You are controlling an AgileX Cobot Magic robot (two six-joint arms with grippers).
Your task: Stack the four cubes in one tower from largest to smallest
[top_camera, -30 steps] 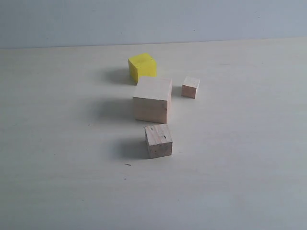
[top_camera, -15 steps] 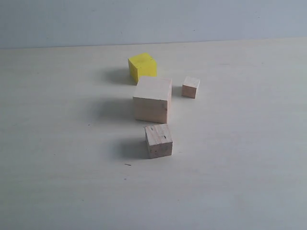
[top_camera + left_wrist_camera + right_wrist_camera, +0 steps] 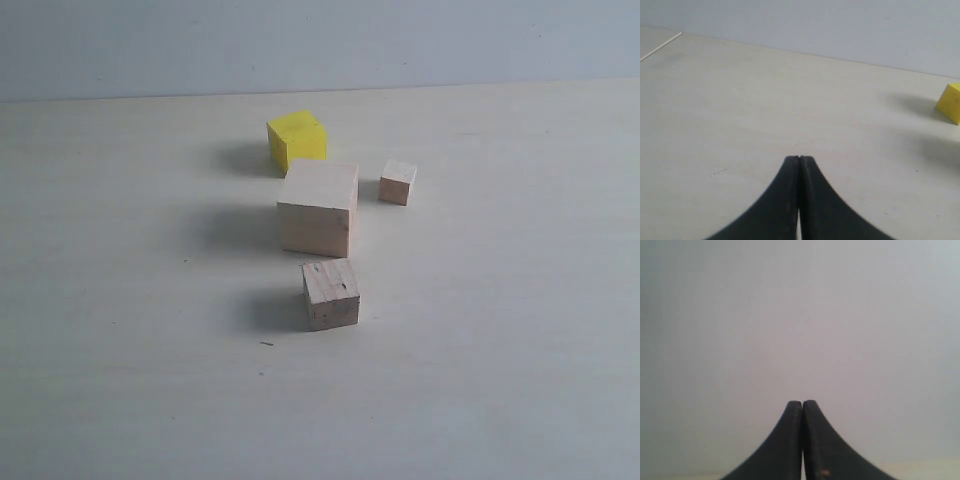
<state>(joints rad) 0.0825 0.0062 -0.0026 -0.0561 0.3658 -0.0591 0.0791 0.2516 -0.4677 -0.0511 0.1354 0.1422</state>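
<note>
Table (image 3: 120, 390) w/ 4 cubes (image 3: 318, 208), unstacked

Matte black jaws, curved and tapering.

Table (image 3: 120, 380): big cube (image 3: 318, 208), yellow cube (image 3: 297, 140), speckled cube (image 3: 331, 293), tiny cube (image 3: 398, 183), prob. apart.

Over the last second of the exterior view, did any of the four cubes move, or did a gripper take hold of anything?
Nothing visibly changed. The large pale wood cube, yellow cube, speckled cube and tiny cube sit apart on the table exactly where they were, none stacked. No arm appears in the exterior view. The left gripper and right gripper are shut on nothing.
</note>
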